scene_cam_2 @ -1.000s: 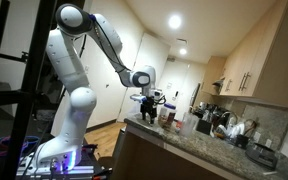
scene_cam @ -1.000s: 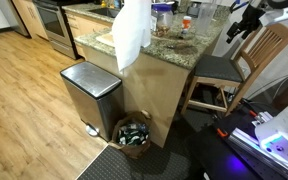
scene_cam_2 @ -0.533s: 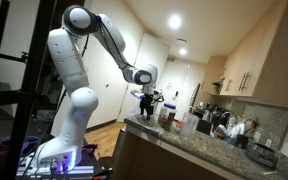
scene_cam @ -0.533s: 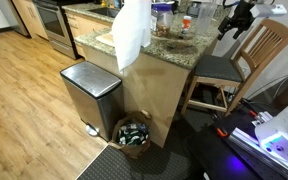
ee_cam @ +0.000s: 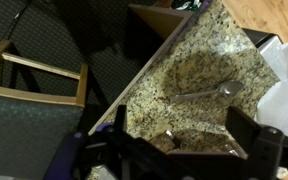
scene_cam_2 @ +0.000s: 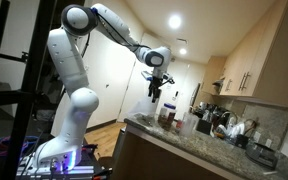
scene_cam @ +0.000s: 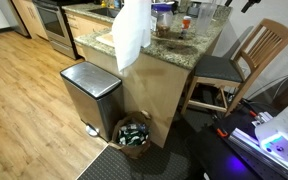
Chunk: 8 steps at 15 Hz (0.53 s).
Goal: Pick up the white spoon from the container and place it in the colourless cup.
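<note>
In the wrist view a pale spoon [ee_cam: 209, 93] lies flat on the granite counter [ee_cam: 174, 70], well below my gripper [ee_cam: 189, 150]. Its two dark fingers stand wide apart with nothing between them. In an exterior view the gripper [scene_cam_2: 156, 88] hangs high above the counter [scene_cam_2: 184, 140]; in the other exterior view only its tip [scene_cam: 250, 4] shows at the top edge. Several jars and cups [scene_cam: 174, 18] crowd the counter top. I cannot tell which is the colourless cup or the container.
A wooden chair [scene_cam: 246, 60] stands beside the counter end and also shows in the wrist view [ee_cam: 34, 85]. A white cloth [scene_cam: 134, 35] hangs over the counter side. A steel bin [scene_cam: 89, 95] and a paper bag [scene_cam: 134, 132] stand on the floor.
The arm has risen from well above the counter to higher still. In one exterior view the gripper has moved almost out of the top of the frame.
</note>
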Each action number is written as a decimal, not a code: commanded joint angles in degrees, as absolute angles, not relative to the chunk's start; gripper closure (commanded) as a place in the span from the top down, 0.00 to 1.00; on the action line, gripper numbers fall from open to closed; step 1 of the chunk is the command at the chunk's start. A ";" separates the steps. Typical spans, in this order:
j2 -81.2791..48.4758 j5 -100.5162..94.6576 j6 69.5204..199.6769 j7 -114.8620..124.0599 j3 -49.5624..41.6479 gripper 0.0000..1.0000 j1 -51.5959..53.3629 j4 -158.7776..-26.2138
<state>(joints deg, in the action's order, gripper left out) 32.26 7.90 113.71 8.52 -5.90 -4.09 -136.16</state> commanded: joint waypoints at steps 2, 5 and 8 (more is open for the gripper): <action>25.52 13.34 103.75 9.51 -5.57 1.00 -2.66 -130.05; 20.43 21.84 95.17 13.13 -5.78 1.00 -1.79 -119.58; 13.86 29.37 89.11 18.90 -6.57 1.00 -2.70 -108.81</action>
<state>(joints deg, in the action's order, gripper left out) 21.79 23.83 95.84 14.60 -5.38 -2.08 -119.98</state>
